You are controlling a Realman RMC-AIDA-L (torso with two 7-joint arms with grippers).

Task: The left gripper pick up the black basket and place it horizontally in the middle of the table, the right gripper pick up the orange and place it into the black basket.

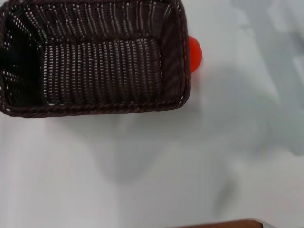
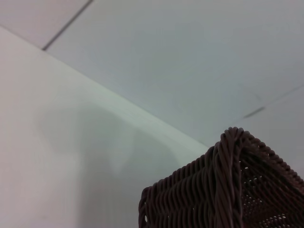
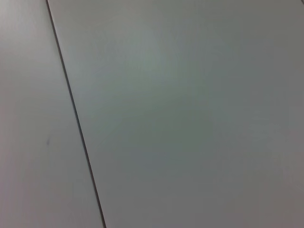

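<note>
Black basket (image 1: 95,59): set upright on the white table (image 1: 156,161), far left in the head view.
Orange (image 1: 195,53): seen touching the basket's right outer wall.
Grippers: none seen; jaw state cannot be told.

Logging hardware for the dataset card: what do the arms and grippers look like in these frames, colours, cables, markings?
Nothing to describe: neither arm nor gripper shows in any view. The head view has only the black basket, the orange behind its right end, the white table, and a brown edge at the bottom. The left wrist view catches a basket corner and table; the right wrist view shows a plain grey surface with one dark seam.
</note>
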